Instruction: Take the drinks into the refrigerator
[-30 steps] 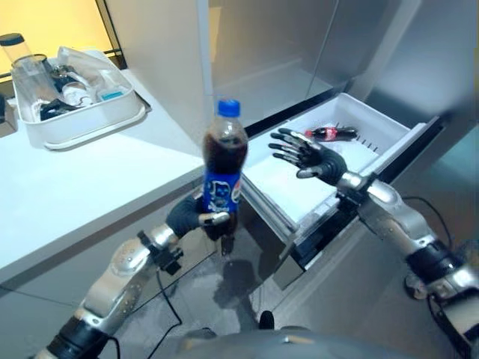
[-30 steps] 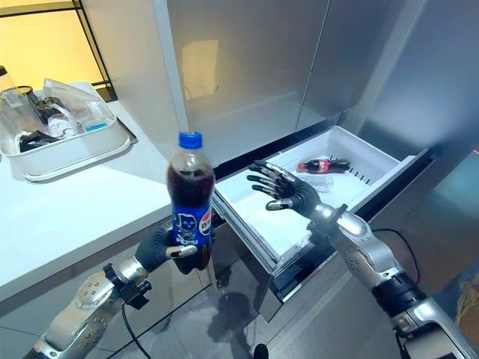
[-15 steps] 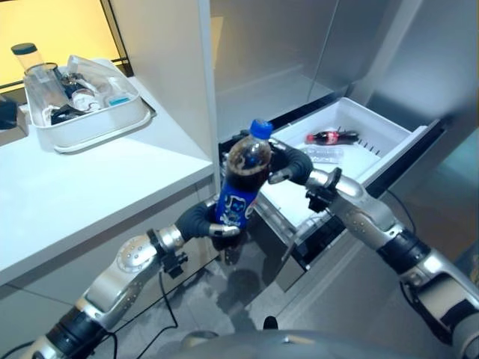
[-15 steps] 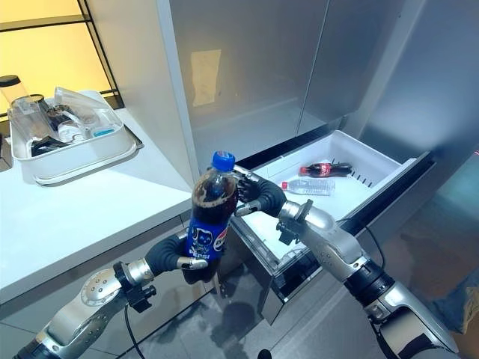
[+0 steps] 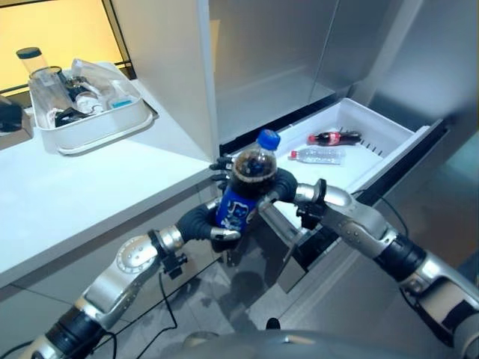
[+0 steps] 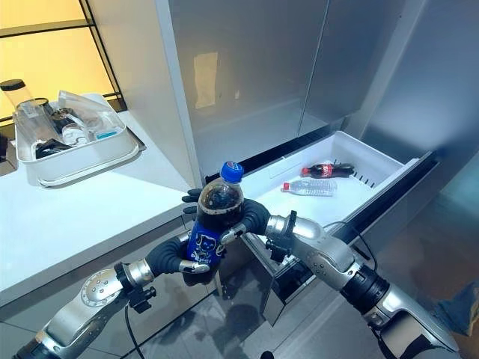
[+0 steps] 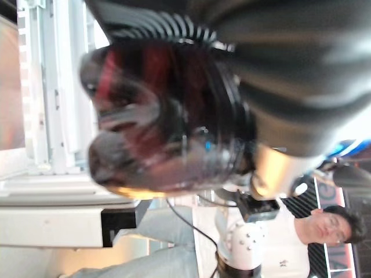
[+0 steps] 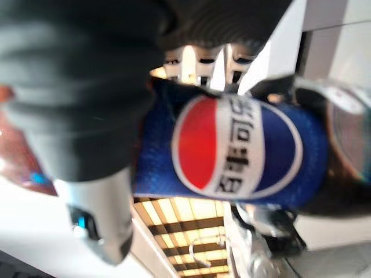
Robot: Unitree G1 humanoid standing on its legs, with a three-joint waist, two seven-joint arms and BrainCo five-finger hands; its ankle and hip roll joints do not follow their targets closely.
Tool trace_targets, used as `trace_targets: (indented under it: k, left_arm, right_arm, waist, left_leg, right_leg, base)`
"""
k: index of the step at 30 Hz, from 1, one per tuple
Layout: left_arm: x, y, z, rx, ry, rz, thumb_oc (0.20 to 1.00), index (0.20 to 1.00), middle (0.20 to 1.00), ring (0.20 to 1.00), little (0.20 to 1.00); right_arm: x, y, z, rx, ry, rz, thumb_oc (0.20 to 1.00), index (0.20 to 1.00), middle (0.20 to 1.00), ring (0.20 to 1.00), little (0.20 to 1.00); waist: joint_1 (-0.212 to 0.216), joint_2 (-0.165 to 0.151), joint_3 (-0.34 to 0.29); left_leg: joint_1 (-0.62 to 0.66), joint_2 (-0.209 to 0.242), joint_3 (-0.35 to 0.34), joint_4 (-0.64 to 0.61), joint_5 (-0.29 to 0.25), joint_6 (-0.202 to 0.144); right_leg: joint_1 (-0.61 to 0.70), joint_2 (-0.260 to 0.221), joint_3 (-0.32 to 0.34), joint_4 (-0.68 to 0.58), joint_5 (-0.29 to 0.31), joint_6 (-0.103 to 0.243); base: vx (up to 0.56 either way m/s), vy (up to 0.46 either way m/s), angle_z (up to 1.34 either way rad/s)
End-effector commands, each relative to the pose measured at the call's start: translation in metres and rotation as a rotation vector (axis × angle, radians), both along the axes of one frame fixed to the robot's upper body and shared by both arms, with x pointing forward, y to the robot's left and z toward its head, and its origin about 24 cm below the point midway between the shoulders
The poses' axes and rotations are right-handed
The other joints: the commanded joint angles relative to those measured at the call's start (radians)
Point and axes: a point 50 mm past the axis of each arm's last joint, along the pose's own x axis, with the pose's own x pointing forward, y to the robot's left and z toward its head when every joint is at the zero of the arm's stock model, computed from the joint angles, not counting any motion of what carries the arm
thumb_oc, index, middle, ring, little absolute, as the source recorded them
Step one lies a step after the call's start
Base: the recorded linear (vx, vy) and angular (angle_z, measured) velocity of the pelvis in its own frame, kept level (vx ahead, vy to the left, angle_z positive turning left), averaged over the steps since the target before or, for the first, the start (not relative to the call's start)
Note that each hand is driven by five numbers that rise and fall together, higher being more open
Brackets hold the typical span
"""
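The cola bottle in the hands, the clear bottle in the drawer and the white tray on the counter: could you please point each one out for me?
cola bottle [image 6: 216, 206]: right eye view, dark shoulder below the cap.
clear bottle [image 6: 313, 188]: right eye view, mid-body.
white tray [image 6: 81, 158]: right eye view, front wall.

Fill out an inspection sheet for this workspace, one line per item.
Surface: white counter, bare near its front edge.
Job's things: cola bottle with blue cap, tilted, held before the open fridge drawer; small cola bottle and water bottle lie in the drawer.
Clutter: white tray of containers on the counter.
Hands: left hand grips the bottle low; right hand wraps its upper part.
Cables: nothing seen.
Surroundings: grey fridge panels; a person in the left wrist view.
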Motion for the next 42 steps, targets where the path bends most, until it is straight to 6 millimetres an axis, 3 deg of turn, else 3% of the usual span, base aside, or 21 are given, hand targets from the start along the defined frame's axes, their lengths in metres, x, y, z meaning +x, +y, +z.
trace_targets:
  k: [1, 11, 12, 13, 37, 38, 39, 40, 42]
  left_arm:
    - [0.018, -0.019, 0.039, -0.086, -0.222, -0.068, 0.2, 0.2, 0.2, 0.2, 0.2]
    - [0.021, -0.015, 0.037, -0.084, -0.231, -0.026, 0.2, 0.2, 0.2, 0.2, 0.2]
    - [0.022, -0.015, 0.038, -0.085, -0.233, -0.024, 0.2, 0.2, 0.2, 0.2, 0.2]
    - [0.022, -0.015, 0.038, -0.088, -0.237, -0.018, 0.2, 0.2, 0.2, 0.2, 0.2]
    - [0.019, -0.009, 0.035, -0.093, -0.23, 0.028, 0.2, 0.2, 0.2, 0.2, 0.2]
    - [0.019, -0.009, 0.035, -0.092, -0.23, 0.028, 0.304, 0.304, 0.304, 0.304, 0.304]
    - [0.019, -0.009, 0.035, -0.092, -0.23, 0.028, 0.304, 0.304, 0.304, 0.304, 0.304]
    - [0.017, -0.008, 0.035, -0.095, -0.223, 0.03, 1.0, 1.0, 1.0, 1.0, 1.0]
    - [0.016, -0.006, 0.034, -0.109, -0.204, 0.041, 1.0, 1.0, 1.0, 1.0, 1.0]
  right_arm:
    - [-0.027, 0.026, 0.04, 0.1, -0.107, 0.273, 1.0, 1.0, 1.0, 1.0, 1.0]
    - [-0.034, 0.036, 0.058, 0.208, -0.122, 0.313, 1.0, 1.0, 1.0, 1.0, 1.0]
    - [-0.035, 0.038, 0.059, 0.218, -0.12, 0.319, 0.645, 0.645, 0.645, 0.645, 0.645]
    - [-0.035, 0.04, 0.06, 0.238, -0.118, 0.314, 0.2, 0.2, 0.2, 0.2, 0.2]
    - [-0.043, 0.05, 0.055, 0.347, -0.018, 0.331, 0.2, 0.2, 0.2, 0.2, 0.2]
    - [-0.043, 0.05, 0.055, 0.347, -0.018, 0.331, 0.2, 0.2, 0.2, 0.2, 0.2]
    - [-0.043, 0.05, 0.055, 0.347, -0.018, 0.331, 0.2, 0.2, 0.2, 0.2, 0.2]
    - [-0.04, 0.048, 0.054, 0.372, -0.01, 0.299, 0.2, 0.2, 0.2, 0.2, 0.2]
    - [-0.036, 0.043, 0.054, 0.412, 0.002, 0.245, 0.2, 0.2, 0.2, 0.2, 0.2]
  waist:
    - [0.024, -0.023, -0.01]
    - [0.023, -0.022, -0.009]
    - [0.023, -0.021, -0.008]
    - [0.024, -0.02, -0.008]
    - [0.029, -0.016, -0.007]
    - [0.029, -0.016, -0.007]
    - [0.029, -0.016, -0.007]
    - [0.028, -0.015, -0.007]
    - [0.028, -0.014, -0.008]
  left_leg:
    - [0.007, -0.011, -0.044, 0.011, -0.076, 0.015]
    - [0.007, -0.009, -0.042, 0.011, -0.073, 0.014]
    - [0.007, -0.008, -0.042, 0.011, -0.073, 0.014]
    - [0.007, -0.007, -0.041, 0.01, -0.072, 0.013]
    - [0.005, -0.005, -0.041, 0.009, -0.072, 0.014]
    - [0.006, -0.005, -0.041, 0.009, -0.072, 0.014]
    - [0.006, -0.005, -0.041, 0.009, -0.072, 0.014]
    - [0.006, -0.006, -0.041, 0.009, -0.073, 0.014]
    - [0.006, -0.005, -0.041, 0.009, -0.073, 0.014]
  right_leg:
    - [0.014, -0.053, -0.039, 0.13, -0.101, 0.094]
    - [0.013, -0.051, -0.04, 0.127, -0.099, 0.092]
    - [0.013, -0.051, -0.039, 0.127, -0.099, 0.091]
    - [0.012, -0.05, -0.039, 0.127, -0.099, 0.091]
    - [0.007, -0.05, -0.035, 0.125, -0.096, 0.091]
    - [0.007, -0.05, -0.035, 0.125, -0.096, 0.091]
    - [0.007, -0.05, -0.035, 0.125, -0.096, 0.091]
    - [0.008, -0.05, -0.035, 0.124, -0.096, 0.091]
    - [0.01, -0.051, -0.034, 0.123, -0.097, 0.091]
  base:
    - [0.0, 0.0, 0.0]
    - [0.0, 0.0, 0.0]
    - [0.0, 0.0, 0.0]
    - [0.0, 0.0, 0.0]
    - [0.0, 0.0, 0.0]
    - [0.0, 0.0, 0.0]
    - [0.0, 0.0, 0.0]
    - [0.0, 0.0, 0.0]
    - [0.0, 0.0, 0.0]
